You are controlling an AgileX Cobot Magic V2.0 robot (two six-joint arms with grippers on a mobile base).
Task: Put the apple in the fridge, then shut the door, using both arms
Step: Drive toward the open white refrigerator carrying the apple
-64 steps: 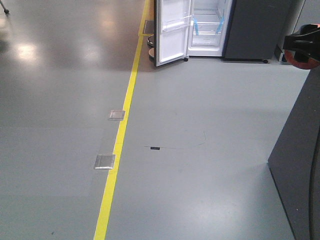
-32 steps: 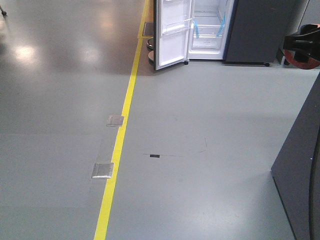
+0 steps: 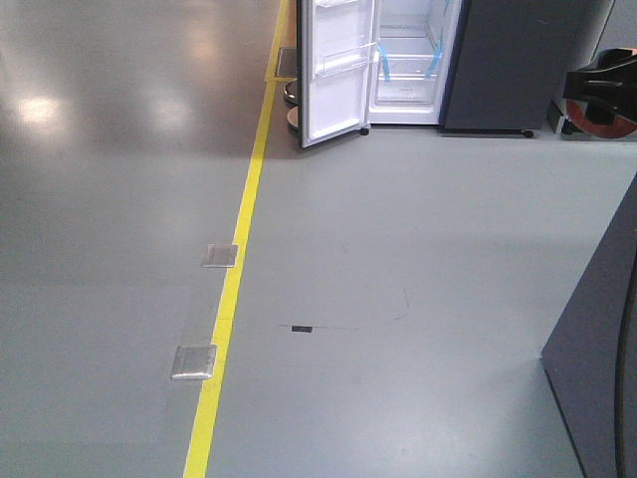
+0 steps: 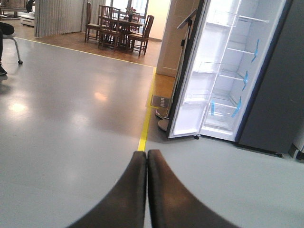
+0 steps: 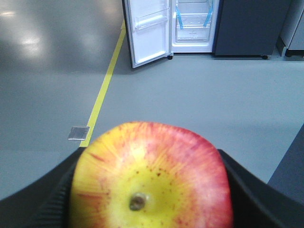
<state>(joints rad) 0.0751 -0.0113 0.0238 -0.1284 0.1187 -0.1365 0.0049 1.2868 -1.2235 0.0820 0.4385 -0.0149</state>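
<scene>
In the right wrist view the apple point(image 5: 152, 175), red with a yellow patch round its stem end, fills the foreground. My right gripper point(image 5: 150, 159) is shut on it, black fingers point(image 5: 52, 194) at both sides. The left gripper point(image 4: 146, 154) is shut with nothing in it, its dark fingertips pressed together above the grey floor. Well ahead across the floor stands the fridge point(image 3: 408, 60), open, white inside with blue tape strips. Its door point(image 3: 333, 70) is swung out to the left, white face and clear bins showing. Both show in the left wrist view too: fridge point(image 4: 237, 80), door point(image 4: 194, 95).
A yellow floor line point(image 3: 234, 269) runs toward the door, with two metal floor plates point(image 3: 220, 255) point(image 3: 194, 360) beside it. A plain dark grey cabinet point(image 3: 508, 60) adjoins the fridge on the right. A dark panel point(image 3: 597, 349) stands close at right. Chairs and a table point(image 4: 118, 26) are far left.
The floor plates and line have slid down the front view and the fridge has drifted slightly left, so the base has rolled forward. The apple stays held.
</scene>
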